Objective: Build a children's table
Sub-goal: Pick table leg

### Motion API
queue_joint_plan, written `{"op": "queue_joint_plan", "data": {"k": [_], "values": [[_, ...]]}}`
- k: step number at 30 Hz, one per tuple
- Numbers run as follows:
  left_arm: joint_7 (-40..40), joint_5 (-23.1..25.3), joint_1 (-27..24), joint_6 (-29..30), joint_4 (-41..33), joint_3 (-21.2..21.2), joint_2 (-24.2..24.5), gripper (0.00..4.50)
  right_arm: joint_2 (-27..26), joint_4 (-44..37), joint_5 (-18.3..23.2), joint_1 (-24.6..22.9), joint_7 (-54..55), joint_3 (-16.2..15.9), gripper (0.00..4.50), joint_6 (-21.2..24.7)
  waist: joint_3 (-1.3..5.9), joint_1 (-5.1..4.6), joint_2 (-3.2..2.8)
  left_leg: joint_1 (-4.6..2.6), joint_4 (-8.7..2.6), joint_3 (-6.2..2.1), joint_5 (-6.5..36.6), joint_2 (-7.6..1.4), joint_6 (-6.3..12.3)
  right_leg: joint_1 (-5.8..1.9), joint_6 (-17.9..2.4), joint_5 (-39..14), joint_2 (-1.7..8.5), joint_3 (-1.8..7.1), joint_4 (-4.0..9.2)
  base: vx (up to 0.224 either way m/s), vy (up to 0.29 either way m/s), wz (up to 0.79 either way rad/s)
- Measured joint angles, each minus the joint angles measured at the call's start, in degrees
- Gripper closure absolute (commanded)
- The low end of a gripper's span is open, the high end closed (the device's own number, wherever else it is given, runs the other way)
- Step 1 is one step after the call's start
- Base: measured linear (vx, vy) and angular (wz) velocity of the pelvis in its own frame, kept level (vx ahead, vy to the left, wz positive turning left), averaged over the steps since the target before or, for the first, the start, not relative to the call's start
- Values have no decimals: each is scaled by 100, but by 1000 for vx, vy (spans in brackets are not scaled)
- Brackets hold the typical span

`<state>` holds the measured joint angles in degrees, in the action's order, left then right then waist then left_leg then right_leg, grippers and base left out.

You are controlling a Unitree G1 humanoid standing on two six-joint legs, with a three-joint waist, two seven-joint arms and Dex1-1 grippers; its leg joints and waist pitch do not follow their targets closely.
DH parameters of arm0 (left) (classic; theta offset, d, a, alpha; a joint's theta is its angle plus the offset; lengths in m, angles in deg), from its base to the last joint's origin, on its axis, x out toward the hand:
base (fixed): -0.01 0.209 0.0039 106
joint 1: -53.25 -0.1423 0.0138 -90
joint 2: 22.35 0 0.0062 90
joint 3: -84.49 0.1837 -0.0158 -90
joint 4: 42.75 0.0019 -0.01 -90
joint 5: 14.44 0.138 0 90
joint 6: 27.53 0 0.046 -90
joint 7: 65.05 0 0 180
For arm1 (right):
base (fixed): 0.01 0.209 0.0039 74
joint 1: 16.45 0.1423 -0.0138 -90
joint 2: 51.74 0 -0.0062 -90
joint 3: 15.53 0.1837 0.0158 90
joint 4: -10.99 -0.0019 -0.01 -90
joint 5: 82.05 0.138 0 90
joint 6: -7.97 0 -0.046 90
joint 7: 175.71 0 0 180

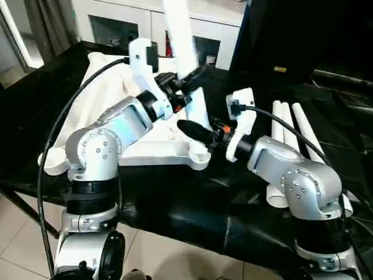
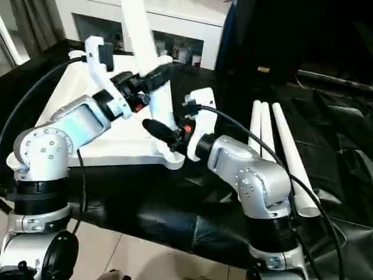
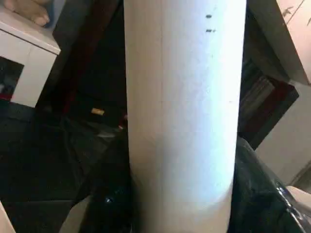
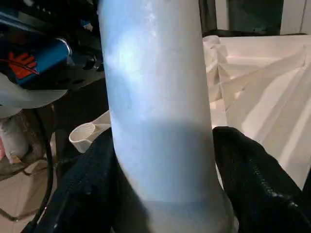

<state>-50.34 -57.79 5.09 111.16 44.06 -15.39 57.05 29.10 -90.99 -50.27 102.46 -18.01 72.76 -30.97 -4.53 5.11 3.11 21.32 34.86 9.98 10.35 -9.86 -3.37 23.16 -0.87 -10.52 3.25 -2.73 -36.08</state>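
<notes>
The white table top lies underside up on the black-covered bench. One white leg stands upright at its near right corner socket and runs out of the top of the picture. My left gripper is closing on this leg partway up; in the left wrist view the leg sits between the dark fingers. My right gripper is shut on the same leg lower down, just above the socket, with a black finger on each side of the leg. Three more legs lie side by side to the right.
A white cabinet with glass-fronted shelves stands behind the bench. A large dark shape rises at the back right. The bench's near edge drops to a tiled floor. Black cables run from both wrists.
</notes>
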Motion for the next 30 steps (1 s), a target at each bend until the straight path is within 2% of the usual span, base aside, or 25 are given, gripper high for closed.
{"op": "queue_joint_plan", "data": {"k": [6, 12, 17, 23, 24, 28, 30], "values": [[-4, -28, -1, 0, -2, -25, 15, 258, 60, 93, -15, 67, -71, -46, 196, -59, 1, -2, 3, 1, 0, 0, 0, 0, 0, 0, 28, -16, 0, 0, 0, 0, 0, 0], [159, 46, -1, -158, -16, 75, 108, 258, 125, 202, -67, 186, -175, -97, 196, -126, 3, -6, 53, 3, 2, 0, -1, -1, 1, 1, 32, -18, 0, 1, 0, 0, 0, 0], [321, 89, -15, -254, -80, 119, 208, 258, 124, 194, -184, 241, -167, -192, 196, -231, 2, -10, 51, 2, 1, 0, -1, -1, 1, 1, 30, -16, 0, 1, 0, 0, 0, 0], [492, 31, -84, -243, -249, 130, 319, 258, 60, -67, -241, 186, 65, -312, 196, -195, -32, -16, -1, 7, -3, 0, 0, 0, 2, 4, 36, -18, 0, 2, 10, 0, 0, 0], [516, 31, -84, -245, -265, 132, 322, 258, 56, -113, -255, 172, 82, -312, 141, -180, -34, -18, -3, 6, -7, 0, 0, 0, 2, 4, 37, -18, 0, 1, 13, 0, 0, 0], [631, 25, -85, -244, -280, 167, 364, 258, -14, -380, -218, 13, 178, -313, 107, -39, -82, -35, -56, 7, -27, 0, 0, 4, 2, 6, 41, -17, -1, 4, 32, 0, 0, 0], [643, 22, -85, -244, -285, 179, 386, 259, 3, -416, -211, 12, 191, -313, 86, 7, -97, -56, -63, 8, -37, 0, 0, 4, 1, 11, 42, -18, -2, 3, 33, 0, 0, 0]]}}
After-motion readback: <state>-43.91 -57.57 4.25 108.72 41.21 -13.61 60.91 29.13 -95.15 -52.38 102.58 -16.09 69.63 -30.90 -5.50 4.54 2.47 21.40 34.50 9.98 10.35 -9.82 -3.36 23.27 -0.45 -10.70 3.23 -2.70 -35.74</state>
